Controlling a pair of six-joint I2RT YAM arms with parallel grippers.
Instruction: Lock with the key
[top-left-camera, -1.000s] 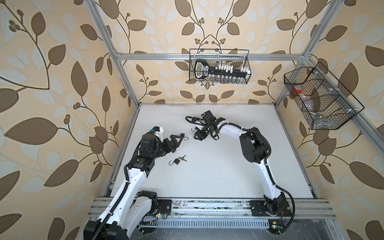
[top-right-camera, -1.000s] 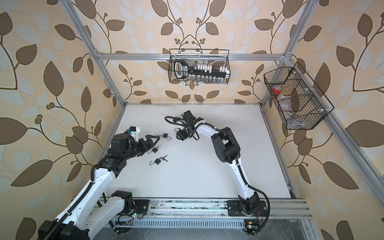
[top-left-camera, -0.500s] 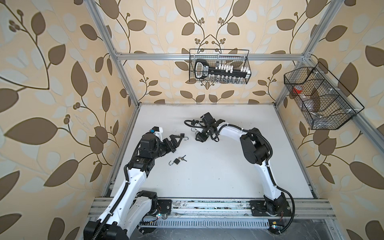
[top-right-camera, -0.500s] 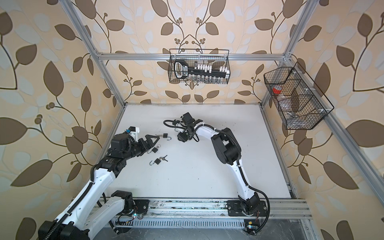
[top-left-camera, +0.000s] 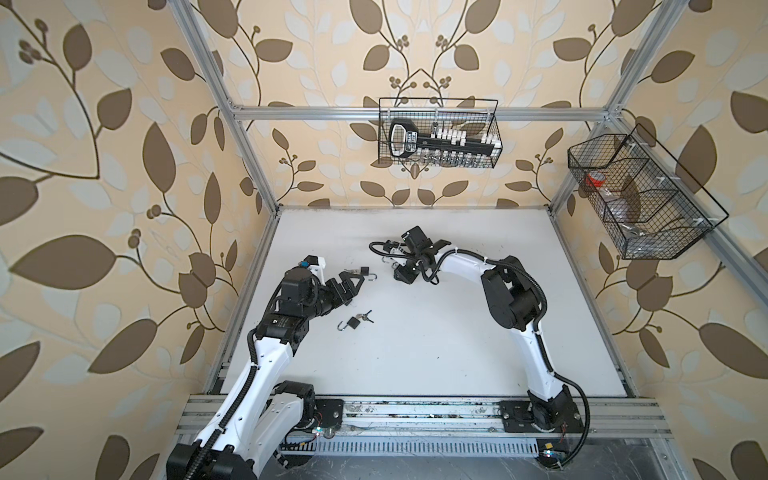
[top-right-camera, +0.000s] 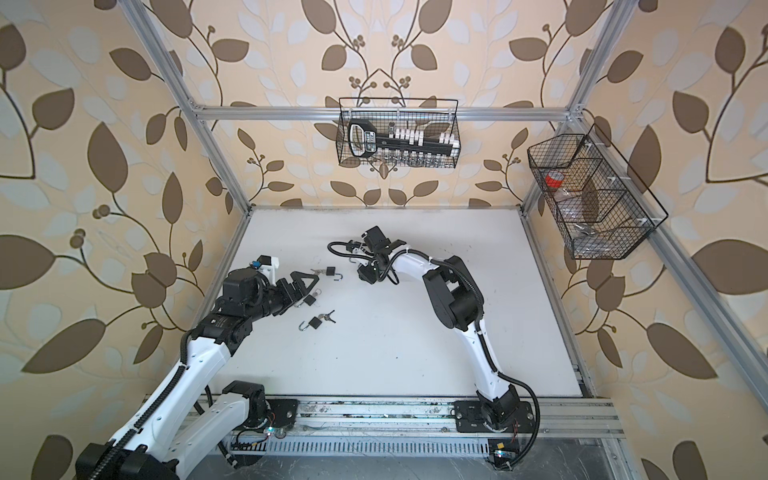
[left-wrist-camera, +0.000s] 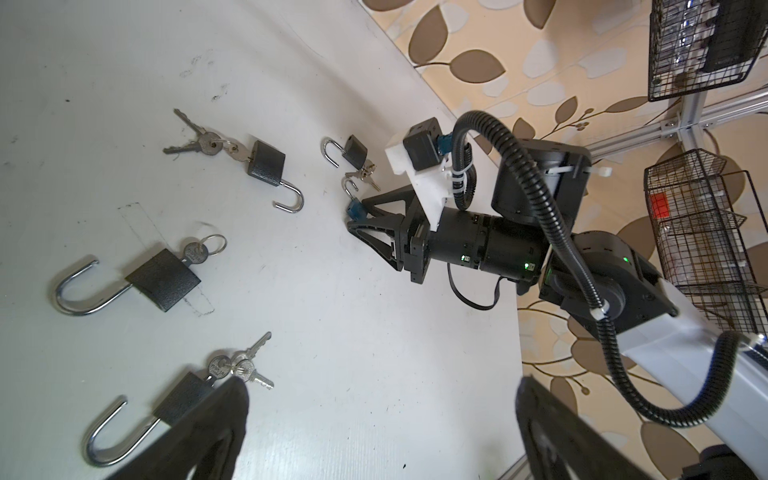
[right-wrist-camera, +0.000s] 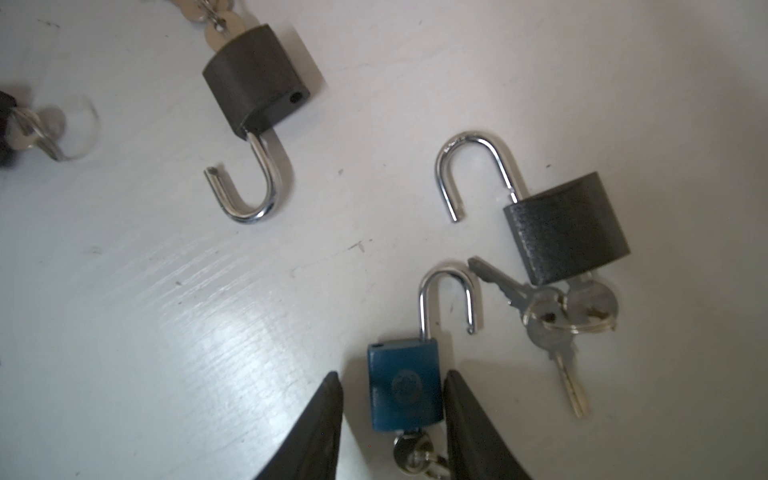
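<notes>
A small blue padlock (right-wrist-camera: 403, 384) lies on the white table (right-wrist-camera: 166, 311) with its shackle (right-wrist-camera: 446, 299) swung open and a key (right-wrist-camera: 409, 453) in its base. My right gripper (right-wrist-camera: 391, 376) straddles the blue body, still open, with a gap on one side. The left wrist view shows that gripper (left-wrist-camera: 356, 214) at the blue padlock (left-wrist-camera: 355, 210). My left gripper (left-wrist-camera: 382, 436) stands wide open and empty over the table, one finger (left-wrist-camera: 208, 432) covering part of a black padlock (left-wrist-camera: 183, 397). In a top view the left gripper (top-right-camera: 305, 289) is at the left.
Several black padlocks with open shackles and key rings lie around: (right-wrist-camera: 255, 97), (right-wrist-camera: 567, 228), (left-wrist-camera: 267, 163), (left-wrist-camera: 164, 279), (top-left-camera: 354, 322). A wire basket (top-left-camera: 438, 133) hangs on the back wall and another (top-left-camera: 640, 199) on the right. Aluminium posts frame the table.
The right gripper has shifted slightly right and toward the front and its jaws have narrowed around the blue padlock. The left arm has not moved.
</notes>
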